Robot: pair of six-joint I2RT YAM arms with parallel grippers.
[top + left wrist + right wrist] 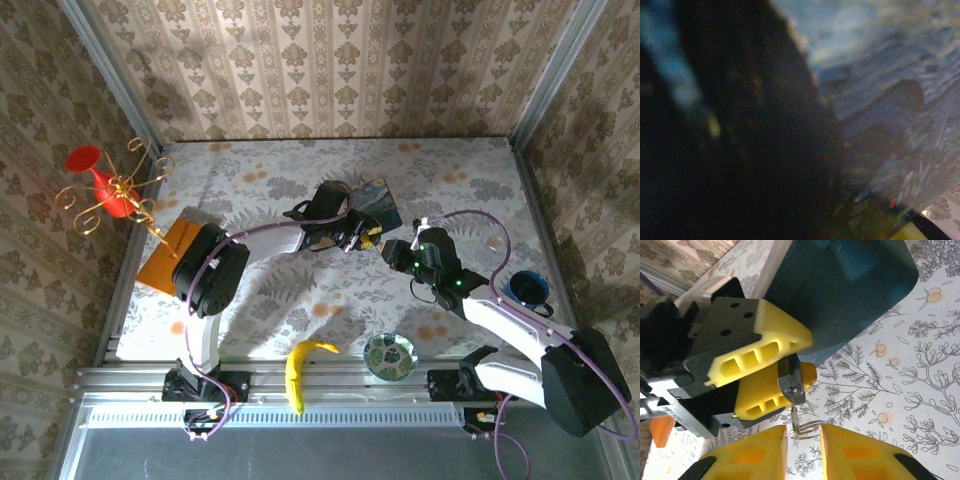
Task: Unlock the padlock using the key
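Near the middle of the bench (450, 170), a little toward its far edge, the two grippers meet nose to nose just beside the blue painted box (378, 200). The left gripper (799, 360) has its fingers pinching the padlock (791, 382), a small dark body with a silvery face that sticks out of the grip toward the other arm. The right gripper (803, 442) comes from the opposite side. Its fingers stand close together with the key (796, 419) and its wire ring (808, 428) rising from the narrow gap, so I judge that they are closing on the key.

The key's tip touches or sits just at the padlock's silvery end; whether it is seated in the keyhole is too small to tell. Key and padlock lie nearly in one line, running from right fingers to left fingers, so the coming move looks like a short push along that line and then a twist of the right wrist. The right arm is the one to act, while the left only has to hold firm.

Room is tight on the far side, where the box crowds the left fingers. Toward the near edge the banana (300, 372) and the small bowl (390, 356) lie well apart from the work.
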